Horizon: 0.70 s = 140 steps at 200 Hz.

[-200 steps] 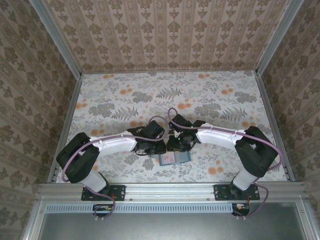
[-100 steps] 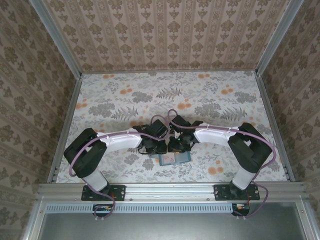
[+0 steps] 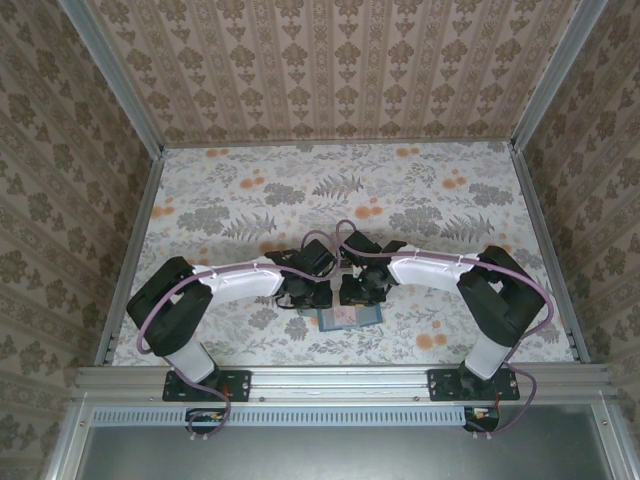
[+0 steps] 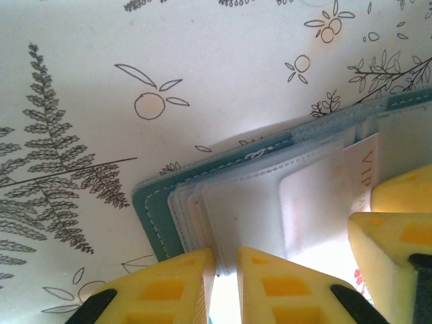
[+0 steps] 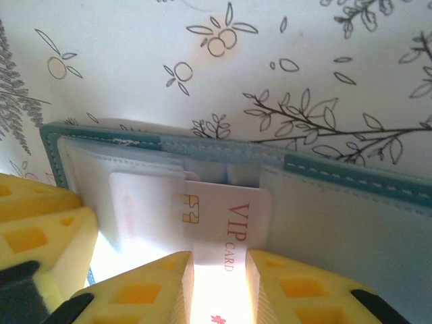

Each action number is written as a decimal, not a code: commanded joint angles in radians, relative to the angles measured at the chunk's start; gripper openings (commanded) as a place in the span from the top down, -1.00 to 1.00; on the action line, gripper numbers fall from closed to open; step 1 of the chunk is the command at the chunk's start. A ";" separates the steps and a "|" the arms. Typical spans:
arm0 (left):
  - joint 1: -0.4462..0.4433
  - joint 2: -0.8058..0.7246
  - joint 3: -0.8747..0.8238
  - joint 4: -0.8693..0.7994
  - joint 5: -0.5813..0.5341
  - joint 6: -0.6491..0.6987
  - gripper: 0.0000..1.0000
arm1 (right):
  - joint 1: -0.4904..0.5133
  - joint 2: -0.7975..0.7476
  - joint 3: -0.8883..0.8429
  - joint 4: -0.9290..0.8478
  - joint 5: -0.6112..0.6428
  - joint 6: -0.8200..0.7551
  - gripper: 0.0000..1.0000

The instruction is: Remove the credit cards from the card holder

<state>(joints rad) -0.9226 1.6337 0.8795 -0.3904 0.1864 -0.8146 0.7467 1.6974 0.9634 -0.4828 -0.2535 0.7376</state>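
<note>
The teal card holder point(image 3: 348, 317) lies open on the flowered table, close to the near edge, with both grippers over it. In the left wrist view its clear sleeves point(image 4: 256, 202) fan out from the teal cover. My left gripper point(image 4: 226, 283) is slightly open at the edge of those sleeves. A pale credit card point(image 5: 226, 223), printed VIP CARD with a gold chip, sticks partway out of its pocket. My right gripper point(image 5: 219, 287) is partly open around the card's near end, and the card runs on between its yellow fingers. The dark card is hidden.
The patterned table point(image 3: 330, 200) stretches away behind the holder. Wallpapered walls close in the back and sides, and a metal rail point(image 3: 340, 378) runs along the near edge. The two grippers work almost touching, with the left fingers point(image 5: 40, 236) beside the right ones.
Both arms have drawn their elbows slightly inward. The grippers stay on the card holder, which has hardly moved.
</note>
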 commanded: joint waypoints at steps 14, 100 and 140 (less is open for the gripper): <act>-0.003 -0.008 -0.036 -0.088 -0.051 0.040 0.64 | 0.008 -0.053 0.001 -0.022 -0.008 0.009 0.40; 0.049 -0.094 -0.059 -0.107 -0.058 0.085 0.66 | 0.008 -0.090 0.000 -0.009 -0.041 0.025 0.38; 0.043 -0.143 -0.034 -0.110 -0.039 0.074 0.64 | 0.007 -0.078 -0.003 0.008 -0.056 0.029 0.38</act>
<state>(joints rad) -0.8761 1.5326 0.8314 -0.4625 0.1524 -0.7551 0.7490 1.6222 0.9630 -0.4747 -0.2813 0.7502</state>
